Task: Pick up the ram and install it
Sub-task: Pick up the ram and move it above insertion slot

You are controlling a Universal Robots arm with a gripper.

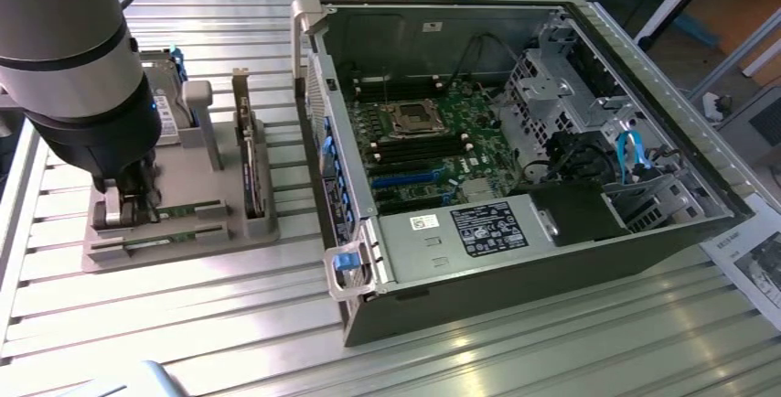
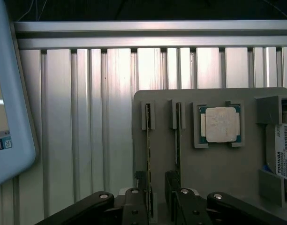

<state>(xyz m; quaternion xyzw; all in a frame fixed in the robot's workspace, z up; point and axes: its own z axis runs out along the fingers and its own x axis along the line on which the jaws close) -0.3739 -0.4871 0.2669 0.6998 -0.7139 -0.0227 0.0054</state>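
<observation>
A ribbed aluminium table (image 1: 525,351) carried everything. At the exterior view's left, your gripper (image 1: 127,203) sat low over the grey holder (image 1: 244,228), well apart from the open computer case (image 1: 427,255) at centre frame. In the wrist view its fingers (image 2: 139,187) stood spread, gripping nothing, and you could see bare holder in the gap. The ram (image 2: 148,150) stood on edge in its slot and ran in between those fingers, close against one, unclamped. A second stick (image 2: 177,140) stood parallel just beside it, with the processor (image 2: 220,124) near that.
</observation>
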